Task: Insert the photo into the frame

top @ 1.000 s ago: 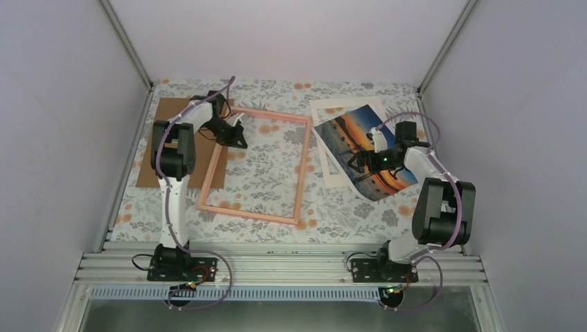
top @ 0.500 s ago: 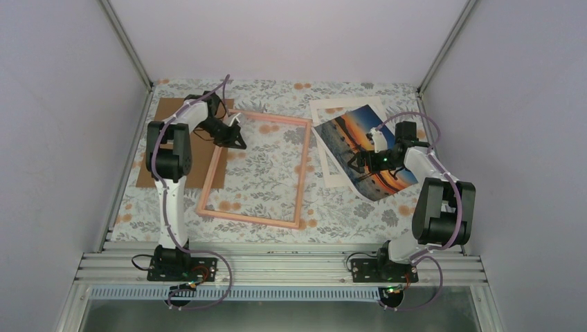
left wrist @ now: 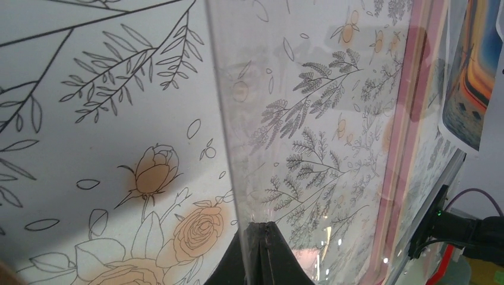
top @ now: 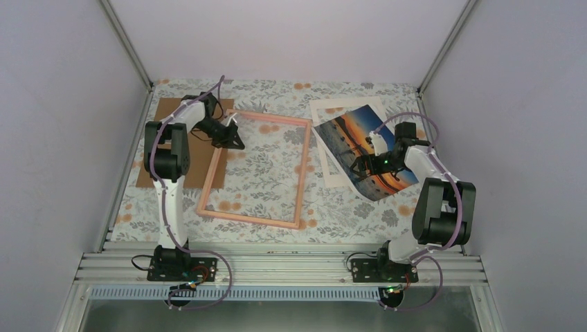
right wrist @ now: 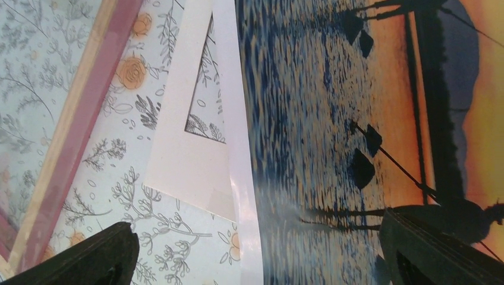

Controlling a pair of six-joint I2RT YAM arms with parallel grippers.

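Observation:
The photo [top: 367,149], an orange sunset over blue water, lies at the right, partly on a white mat board [top: 332,111]. My right gripper [top: 360,162] hangs open over its left edge. In the right wrist view the right gripper [right wrist: 255,255] has one finger above the cloth and the other above the photo [right wrist: 333,119]. The pink frame [top: 302,173] lies mid-table. My left gripper [top: 239,142] sits just inside the frame's far left corner. Seen from the left wrist, the left gripper [left wrist: 261,228] is shut on the edge of a clear pane [left wrist: 309,119], and the frame's [left wrist: 407,119] rail shows beyond it.
A brown cardboard sheet [top: 196,162] lies at the left under the frame's left rail. The mat board [right wrist: 190,160] has a cut-out window. A flowered cloth [top: 263,166] covers the table. Walls close in the back and both sides.
My left arm has drawn slightly back and to the left, and the frame's far left corner has shifted a little with it. The right arm has hardly moved.

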